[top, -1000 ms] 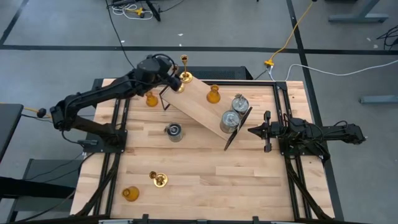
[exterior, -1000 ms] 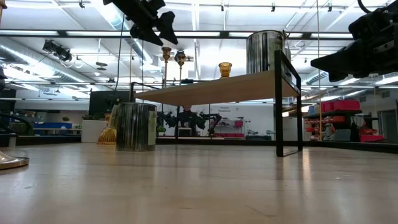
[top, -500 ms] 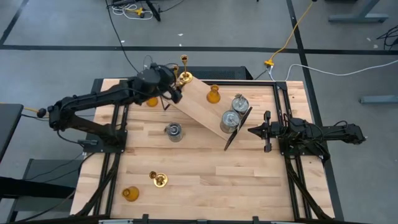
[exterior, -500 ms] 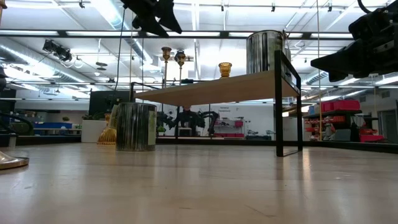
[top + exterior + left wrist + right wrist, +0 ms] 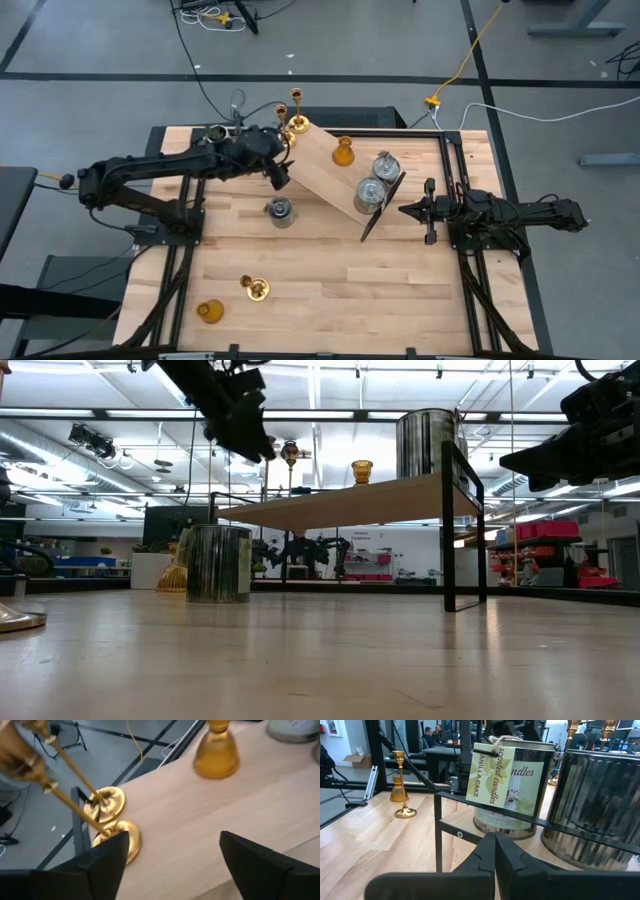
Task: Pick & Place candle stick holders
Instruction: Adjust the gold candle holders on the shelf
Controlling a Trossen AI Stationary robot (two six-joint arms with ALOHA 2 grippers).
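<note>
We see a raised shelf (image 5: 330, 172) running diagonally across the worktop (image 5: 330, 270). On it stand two brass candlesticks (image 5: 297, 112) upper left, a glass holder (image 5: 343, 152) mid-shelf and two tins (image 5: 378, 178) lower right. Another tin (image 5: 279, 211) stands left of the shelf on the worktop; a candlestick (image 5: 254, 288) and a glass holder (image 5: 209, 311) stand lower left.

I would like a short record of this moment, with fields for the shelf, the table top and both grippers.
shelf: two brass sticks, one amber holder, two silver cylinders
table top: one silver cylinder, one brass stick, two amber holders
left gripper: open, holding nothing, beside the two brass sticks at the shelf's end
right gripper: shut, waiting near the silver cylinders
</note>
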